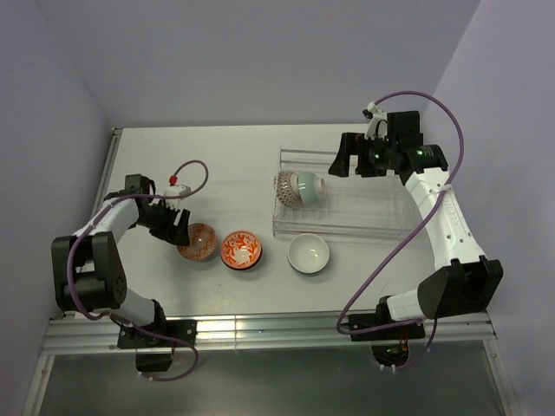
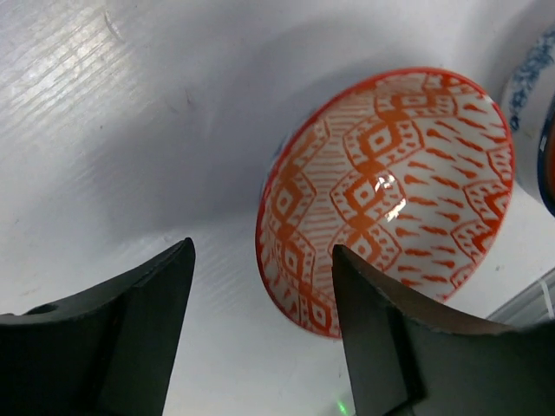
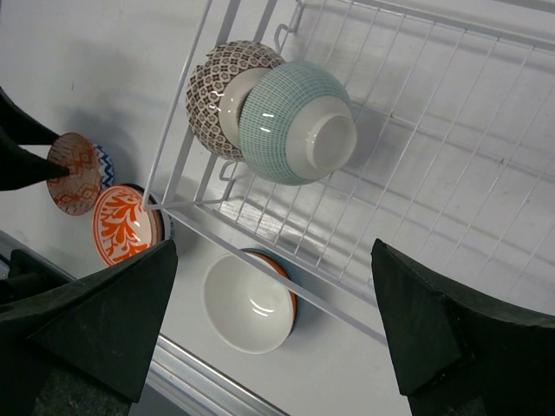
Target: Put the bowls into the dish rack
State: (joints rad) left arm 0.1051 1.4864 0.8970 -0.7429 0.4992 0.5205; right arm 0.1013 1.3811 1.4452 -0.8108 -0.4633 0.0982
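While two bowls already lie in the dish rack (image 1: 364, 208), the others we can see sit out on the counter (image 1: 217, 165), so we judge the task less than half done. Our right claw (image 3: 273, 251) hangs above the rack, jaws spread wide with nothing between them. Ahead of it, towards the finger on the left of its wrist view, the brown-patterned bowl (image 3: 212, 87) and the pale green bowl (image 3: 295, 121) nest on their sides at one end of the rack. The rest of the wires there are bare.

Just below that claw's tips, outside the rack, rests the white bowl (image 3: 247, 303). An orange edge (image 3: 286, 273) shows beneath it, so another bowl may be nested under it. Beside it stands the orange-red bowl (image 3: 126, 225).

Our left claw (image 2: 260, 251) is likewise wide open and holds nothing. The orange diamond-patterned bowl (image 2: 386, 199) lies just ahead of its tips, nearer the finger on the right of its wrist view, which overlaps the rim. We cannot tell whether they touch. At least three bowls remain to load, and this one looks to be next.
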